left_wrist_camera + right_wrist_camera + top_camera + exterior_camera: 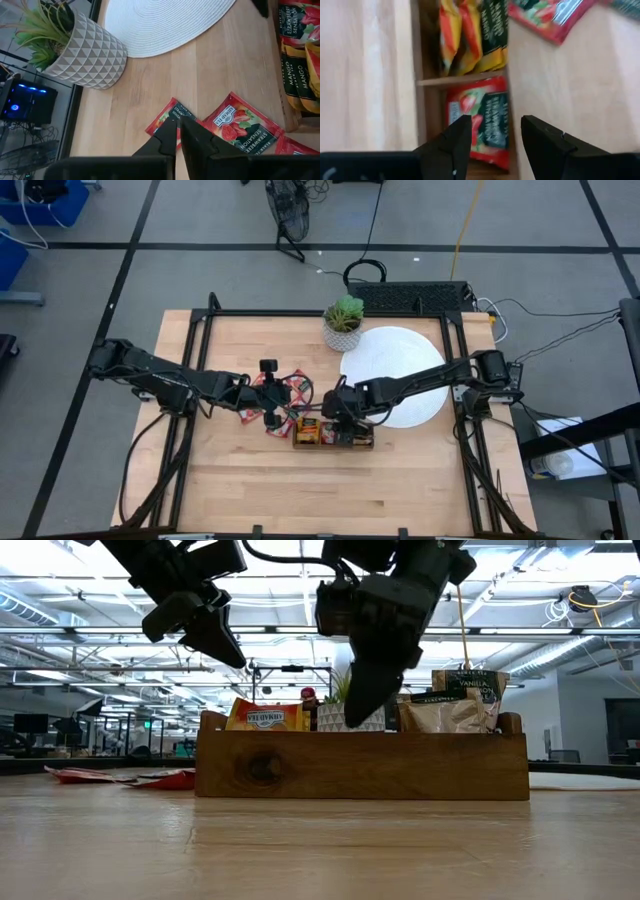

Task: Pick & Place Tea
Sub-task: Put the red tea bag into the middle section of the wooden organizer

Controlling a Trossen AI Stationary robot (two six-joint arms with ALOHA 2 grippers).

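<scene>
Several red tea sachets (235, 122) lie flat on the wooden table (250, 480), left of the brown tray (360, 765). My left gripper (178, 131) hovers shut above them, well off the table (225, 645), with nothing between its fingers. The tray holds orange-yellow sachets (465, 35) in its left compartment, a red one (485, 120) in the middle and pale ones with dark print (460, 700) on the right. My right gripper (495, 132) is open over the middle compartment, its fingers pointing down to the tray's top (360, 700). It holds nothing.
A white woven disc (395, 365) lies on the table's far right part, under my right arm. A potted green plant (343, 320) in a patterned pot (85, 50) stands at the far edge beside it. A black frame (190, 380) runs around the table's edges.
</scene>
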